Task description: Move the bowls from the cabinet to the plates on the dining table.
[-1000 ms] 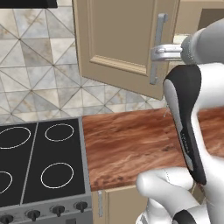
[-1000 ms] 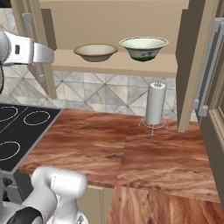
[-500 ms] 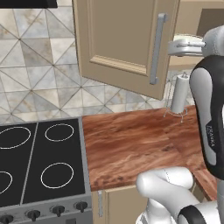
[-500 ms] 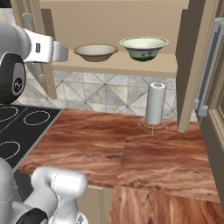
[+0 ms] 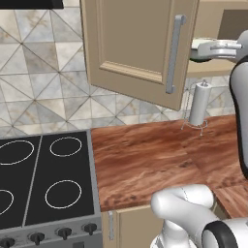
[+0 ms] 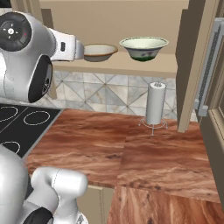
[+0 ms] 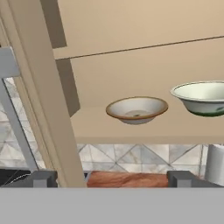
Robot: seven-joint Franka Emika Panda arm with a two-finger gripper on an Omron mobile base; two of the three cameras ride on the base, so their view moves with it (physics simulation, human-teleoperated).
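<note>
Since the earlier frame the arm has swung across toward the open cabinet (image 6: pixel 183 65), where the cream bowl (image 7: pixel 137 110) and green-white bowl (image 7: pixel 202 98) sit side by side on its shelf; the gripper (image 7: pixel 111 178) faces them, jaws spread, grasping nothing.

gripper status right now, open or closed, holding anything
Gripper: open, jaws spread wide and holding nothing, facing the cream bowl on the cabinet shelf.
</note>
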